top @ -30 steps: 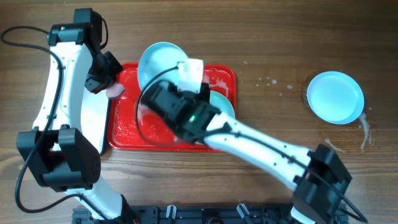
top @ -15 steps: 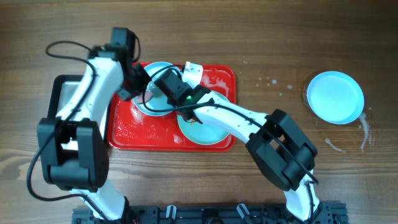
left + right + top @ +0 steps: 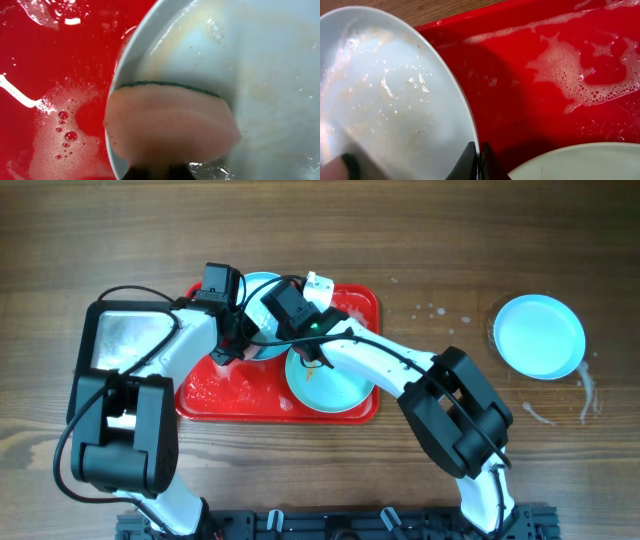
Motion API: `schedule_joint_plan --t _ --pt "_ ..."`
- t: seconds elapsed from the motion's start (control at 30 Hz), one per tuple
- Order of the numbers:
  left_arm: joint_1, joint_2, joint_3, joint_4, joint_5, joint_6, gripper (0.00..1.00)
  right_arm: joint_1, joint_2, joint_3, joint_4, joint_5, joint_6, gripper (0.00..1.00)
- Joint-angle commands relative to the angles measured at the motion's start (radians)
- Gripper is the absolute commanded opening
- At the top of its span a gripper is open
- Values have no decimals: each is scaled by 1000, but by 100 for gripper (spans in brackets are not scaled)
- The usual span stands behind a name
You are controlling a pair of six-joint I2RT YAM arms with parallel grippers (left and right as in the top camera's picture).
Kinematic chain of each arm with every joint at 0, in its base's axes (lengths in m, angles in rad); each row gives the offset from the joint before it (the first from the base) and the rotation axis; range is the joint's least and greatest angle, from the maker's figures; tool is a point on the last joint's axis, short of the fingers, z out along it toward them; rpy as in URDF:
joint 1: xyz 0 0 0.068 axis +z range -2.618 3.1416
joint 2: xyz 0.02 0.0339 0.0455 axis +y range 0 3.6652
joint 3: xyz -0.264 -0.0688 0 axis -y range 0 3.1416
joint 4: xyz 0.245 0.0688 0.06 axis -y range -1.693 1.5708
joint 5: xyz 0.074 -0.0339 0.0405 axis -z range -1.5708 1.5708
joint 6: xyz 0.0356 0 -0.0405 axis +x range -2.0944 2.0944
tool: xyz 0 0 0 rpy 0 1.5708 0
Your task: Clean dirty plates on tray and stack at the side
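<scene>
Counting 3 round, glossy pale-blue plates (image 3: 540, 335): 2 on the foamy red plastic tray (image 3: 200, 395), 1 on the wood table (image 3: 450, 240). I'm watching L fingers (image 3: 150, 174) squeezing 1 soft pink sponge (image 3: 170, 125) onto the smeared plate (image 3: 260, 60), R fingers (image 3: 467, 162) pinching its rim.

Plate (image 3: 540, 337) right of tray (image 3: 215, 390)

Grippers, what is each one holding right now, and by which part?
The right gripper pinches the dirty plate by its rim. The left gripper holds the pink sponge by its near end.
</scene>
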Motion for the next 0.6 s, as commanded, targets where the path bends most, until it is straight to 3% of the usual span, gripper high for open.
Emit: schedule_joint_plan --t 0.0,0.1,0.2,0.57 --pt "-5 19 -31 15 -55 -143 4 5 14 -2 2 -36 -14 4" --pt "-1 19 -31 14 -132 -306 4 6 13 -2 -3 -36 -14 4" --pt "-2 19 -31 16 -251 -375 4 6 13 -2 -6 -37 -21 4" --pt "-26 22 -31 195 -303 -372 4 6 13 -2 -5 -51 -36 4"
